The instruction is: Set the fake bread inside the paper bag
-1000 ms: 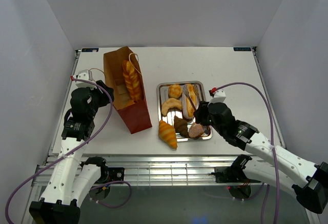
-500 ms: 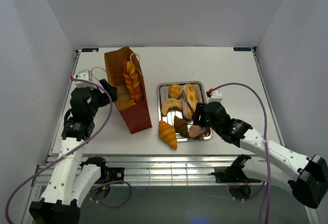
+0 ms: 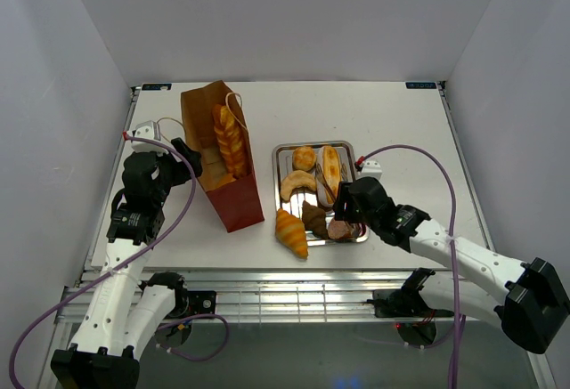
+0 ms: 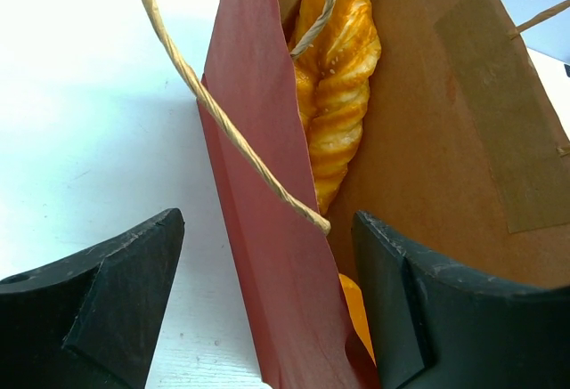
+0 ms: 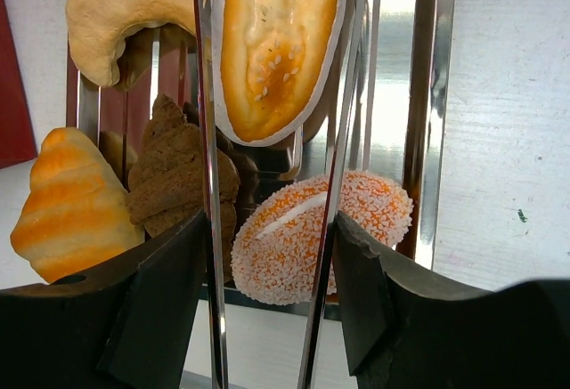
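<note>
The red paper bag (image 3: 233, 195) stands open left of the tray, with a golden braided loaf (image 3: 229, 140) upright inside. My left gripper (image 3: 189, 159) is open and straddles the bag's red wall (image 4: 267, 211), one finger outside and one inside; the braided loaf (image 4: 334, 95) shows beyond it. My right gripper (image 3: 343, 200) holds slim metal tongs (image 5: 207, 140) over the tray's near right part. The tongs' arms run along both sides of an oval seeded loaf (image 5: 272, 42). A pinkish sugared roll (image 5: 285, 247) lies under them. A dark brown croissant (image 5: 174, 171) lies to its left.
The silver tray (image 3: 287, 147) also holds a round roll (image 3: 304, 158) and a pale croissant (image 3: 297, 182). A golden croissant (image 3: 290, 231) lies on the table at the tray's near left corner. A cord handle (image 4: 223, 122) hangs across the bag's wall.
My right gripper has come down over the tray with the tongs, uncovering the oval loaf. The left arm and the bag have hardly moved.
</note>
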Controlling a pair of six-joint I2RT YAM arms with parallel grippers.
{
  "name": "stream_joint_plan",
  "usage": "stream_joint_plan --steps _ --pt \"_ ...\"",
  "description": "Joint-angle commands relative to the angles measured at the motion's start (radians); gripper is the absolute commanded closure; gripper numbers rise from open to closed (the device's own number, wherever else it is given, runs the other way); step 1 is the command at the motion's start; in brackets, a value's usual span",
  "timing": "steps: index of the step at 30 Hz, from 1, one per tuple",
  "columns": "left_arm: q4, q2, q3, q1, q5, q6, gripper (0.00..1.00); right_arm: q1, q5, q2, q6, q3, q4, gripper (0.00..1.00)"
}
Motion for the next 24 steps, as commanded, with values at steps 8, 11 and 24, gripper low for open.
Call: stream_joint_plan --steps 8,11,24 --pt "-0.001 -0.002 -0.004 -0.004 0.013 0.002 0.14 -0.007 -0.002 0.025 0.031 0.011 0.053 0.38" --pt "-0.001 -0.002 -0.005 -0.004 0.015 0.002 0.14 -0.007 -0.013 0.039 0.031 0.019 0.058 0.38" --pt "-0.001 0.002 -0.005 -0.004 0.016 0.000 0.14 -0.007 0.002 -0.042 -0.001 0.099 -0.019 0.64"
